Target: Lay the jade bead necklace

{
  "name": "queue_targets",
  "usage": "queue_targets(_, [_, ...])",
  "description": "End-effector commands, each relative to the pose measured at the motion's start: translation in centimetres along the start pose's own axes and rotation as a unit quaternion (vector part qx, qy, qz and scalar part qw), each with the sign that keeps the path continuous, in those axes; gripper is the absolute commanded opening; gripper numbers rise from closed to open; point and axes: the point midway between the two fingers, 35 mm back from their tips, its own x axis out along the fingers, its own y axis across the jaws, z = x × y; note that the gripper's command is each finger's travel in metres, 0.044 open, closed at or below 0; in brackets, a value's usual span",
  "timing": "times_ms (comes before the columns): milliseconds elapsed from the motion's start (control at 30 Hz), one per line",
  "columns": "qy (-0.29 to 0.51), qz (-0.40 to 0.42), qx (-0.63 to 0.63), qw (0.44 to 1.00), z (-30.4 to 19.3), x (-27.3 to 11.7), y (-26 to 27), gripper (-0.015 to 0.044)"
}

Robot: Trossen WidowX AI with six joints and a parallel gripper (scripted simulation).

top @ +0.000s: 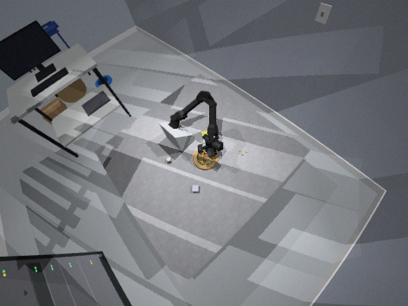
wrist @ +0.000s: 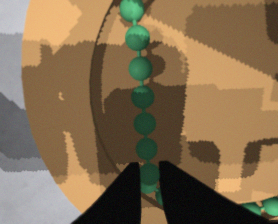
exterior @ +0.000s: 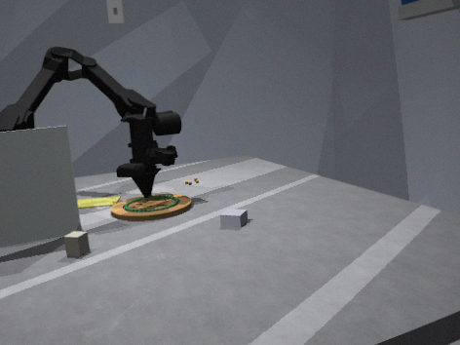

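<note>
The round wooden bead board (top: 200, 164) (exterior: 180, 204) (wrist: 55, 65) lies flat on the floor. The jade bead necklace (top: 207, 163) (exterior: 168, 204) (wrist: 140, 67) lies as a green ring on the board, along its groove. My gripper (wrist: 148, 170) (exterior: 146, 194) (top: 209, 152) points straight down at the far part of the ring and is shut on a bead of the necklace. In the wrist view the string of beads runs straight up from between my black fingertips.
A small white cube (top: 195, 188) (exterior: 233, 218) and a beige cube (top: 168, 160) (exterior: 77, 244) lie near the board. A grey panel (exterior: 34, 183) (top: 177, 136) stands to the left. A yellow sheet (exterior: 97, 201) and small orange beads (exterior: 191, 181) (top: 243, 153) lie behind.
</note>
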Motion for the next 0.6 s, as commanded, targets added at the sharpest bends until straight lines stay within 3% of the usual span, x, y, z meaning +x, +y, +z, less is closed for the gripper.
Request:
queue_targets(0, [-0.001,0.001,-0.001,1.000,0.02,-0.38,-0.03,0.0000])
queue_targets(567, [-0.001,0.001,-0.001,1.000,-0.14,-0.29,0.88,0.0000])
